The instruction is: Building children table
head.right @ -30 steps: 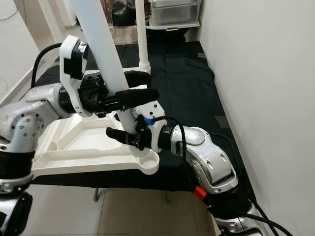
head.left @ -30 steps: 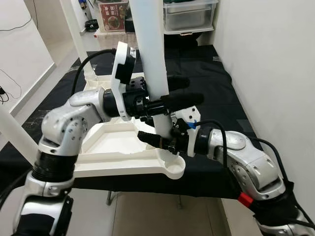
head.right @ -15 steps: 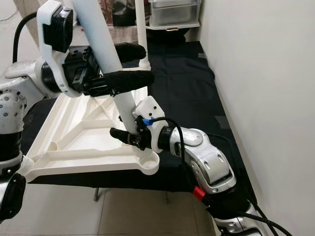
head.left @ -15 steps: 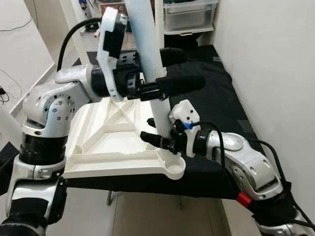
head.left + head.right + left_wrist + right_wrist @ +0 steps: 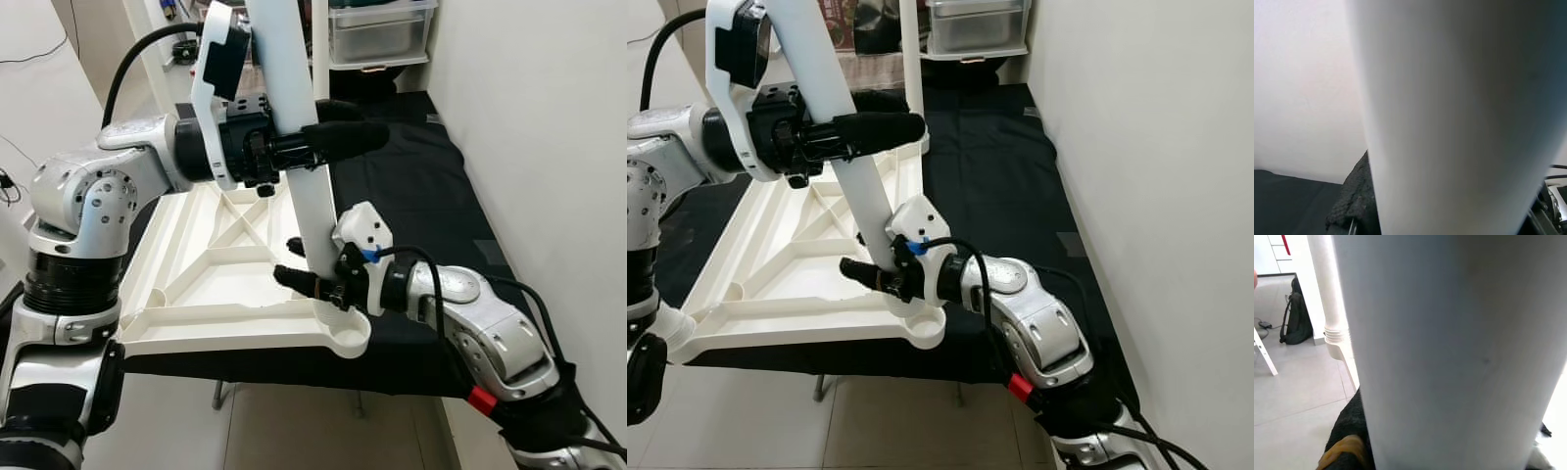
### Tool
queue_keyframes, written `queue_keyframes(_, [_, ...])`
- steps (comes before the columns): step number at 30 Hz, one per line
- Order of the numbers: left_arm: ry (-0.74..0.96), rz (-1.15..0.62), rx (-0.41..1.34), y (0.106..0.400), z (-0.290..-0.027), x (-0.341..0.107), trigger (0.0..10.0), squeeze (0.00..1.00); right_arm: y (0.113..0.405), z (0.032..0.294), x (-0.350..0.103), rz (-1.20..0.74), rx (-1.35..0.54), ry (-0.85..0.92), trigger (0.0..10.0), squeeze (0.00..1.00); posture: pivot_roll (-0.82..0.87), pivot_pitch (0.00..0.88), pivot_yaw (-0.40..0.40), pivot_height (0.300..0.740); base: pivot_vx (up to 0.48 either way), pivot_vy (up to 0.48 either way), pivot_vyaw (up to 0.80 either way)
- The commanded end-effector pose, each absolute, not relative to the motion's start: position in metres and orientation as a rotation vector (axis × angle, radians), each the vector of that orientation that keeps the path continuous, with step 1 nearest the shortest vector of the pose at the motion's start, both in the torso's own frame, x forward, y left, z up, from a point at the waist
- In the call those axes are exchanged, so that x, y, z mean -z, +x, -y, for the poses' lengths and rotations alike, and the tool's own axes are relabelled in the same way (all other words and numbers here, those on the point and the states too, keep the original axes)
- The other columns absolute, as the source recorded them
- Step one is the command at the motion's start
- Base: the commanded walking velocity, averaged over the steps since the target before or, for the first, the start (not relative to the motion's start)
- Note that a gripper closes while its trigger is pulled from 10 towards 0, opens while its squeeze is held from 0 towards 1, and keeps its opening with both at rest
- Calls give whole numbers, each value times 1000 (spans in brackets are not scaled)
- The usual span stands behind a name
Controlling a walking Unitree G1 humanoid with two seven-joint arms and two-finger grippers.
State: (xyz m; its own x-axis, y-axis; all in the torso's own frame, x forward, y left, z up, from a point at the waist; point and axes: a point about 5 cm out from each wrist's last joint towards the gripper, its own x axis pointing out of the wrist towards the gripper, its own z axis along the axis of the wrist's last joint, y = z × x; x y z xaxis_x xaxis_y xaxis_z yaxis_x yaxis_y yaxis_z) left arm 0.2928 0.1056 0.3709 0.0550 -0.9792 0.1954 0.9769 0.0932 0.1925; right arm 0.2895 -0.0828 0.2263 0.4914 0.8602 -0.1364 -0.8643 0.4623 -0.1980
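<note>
Left jaws (image 5: 338, 137) raised on leg (image 5: 294, 147) | tabletop (image 5: 196, 284) exposed

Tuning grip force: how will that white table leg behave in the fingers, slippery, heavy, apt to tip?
The white table leg looks smooth and glossy, so probably slippery. It is long and leaning over the corner socket, so likely to tip if released. It looks like stiff plastic, probably light; left gripper and right gripper both clamp it.

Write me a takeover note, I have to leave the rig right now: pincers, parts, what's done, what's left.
Left pincer: shut on the white leg, high up.
Right pincer: shut on the same leg near its foot.
The leg leans slightly, its foot at the corner socket of the upturned tabletop on the black mat.
Done: a far leg already stands.
Left: whether this leg is fully seated cannot be told; check, then release.
</note>
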Motion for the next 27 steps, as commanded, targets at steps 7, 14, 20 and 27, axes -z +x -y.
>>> queue_keyframes(7, [-19,313,1531,291,-102,-378,0,0,294,77,-223,-23,-1029,-271,10000,1000,-19,60,60,740,0,0,0])
queue_keyframes(14, [31,280,1554,291,-98,-370,0,0,295,71,-229,-15,-1051,-296,10000,1000,-26,66,55,740,0,0,0])
queue_keyframes(20, [31,276,1567,287,-93,-368,0,0,293,69,-229,-42,-1080,-290,10000,51,-26,67,53,740,0,0,0])
queue_keyframes(27, [72,271,1571,281,-86,-367,0,0,289,67,-238,-58,-1113,-211,10000,0,-31,69,53,740,0,0,0])
